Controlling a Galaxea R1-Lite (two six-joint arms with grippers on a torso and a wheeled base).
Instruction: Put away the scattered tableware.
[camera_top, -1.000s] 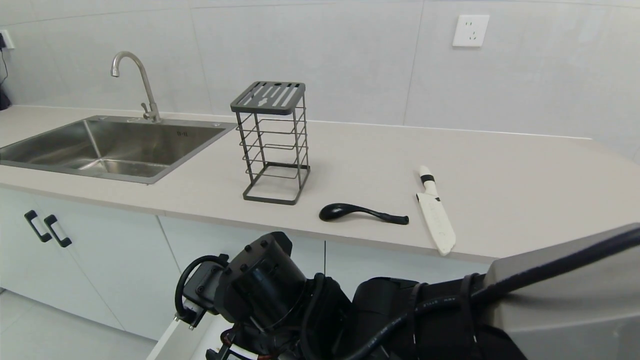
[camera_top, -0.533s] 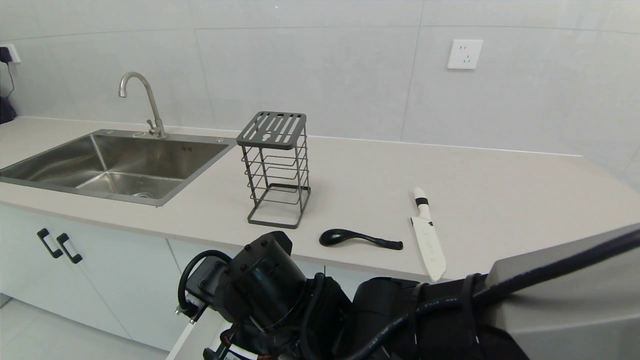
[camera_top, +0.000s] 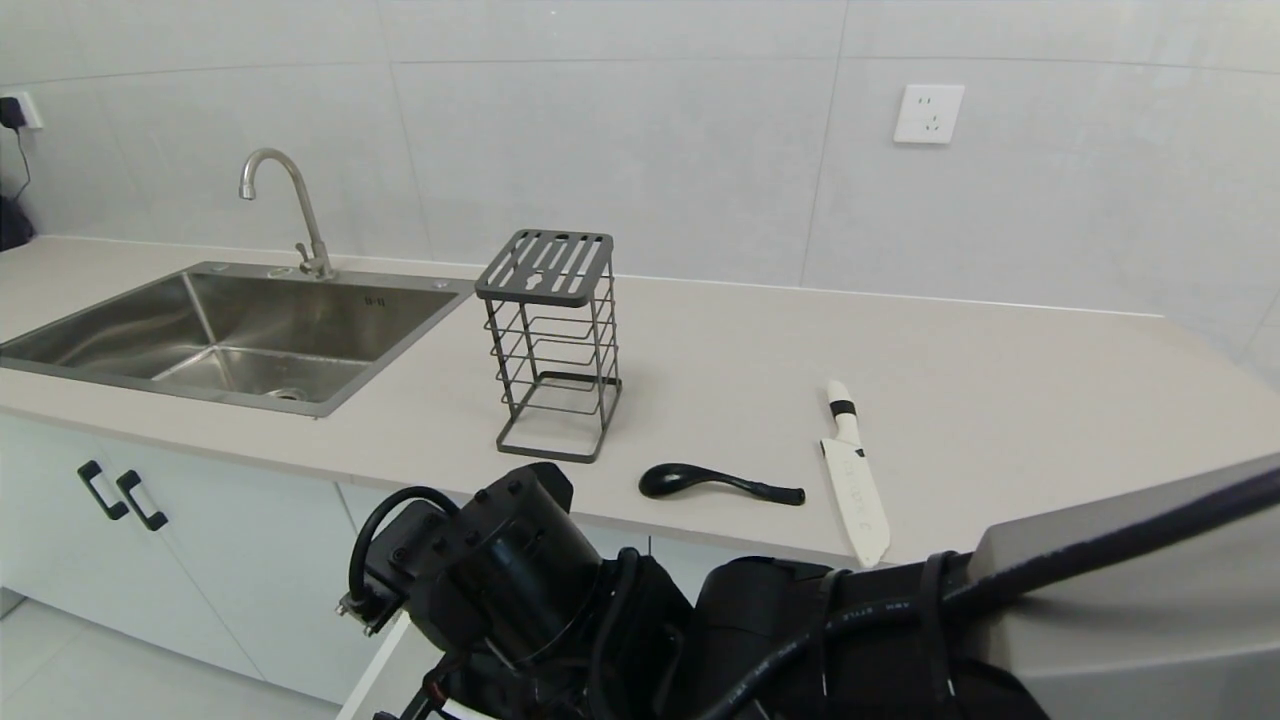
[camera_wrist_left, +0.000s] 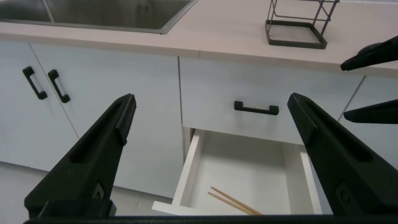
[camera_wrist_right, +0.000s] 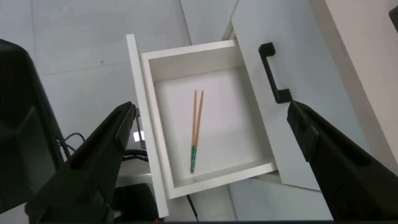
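Just right of the wire rack (camera_top: 552, 345) lie a black spoon (camera_top: 720, 484), then a white knife (camera_top: 855, 472). Below the rack, the right gripper (camera_wrist_right: 210, 107) hangs open over a drawer (camera_wrist_right: 231, 134); its chopsticks (camera_wrist_left: 231, 201) are partly cut off.

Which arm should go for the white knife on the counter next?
Probably the right: the white knife lies toward the right side of the counter, and the right tool is open and empty.
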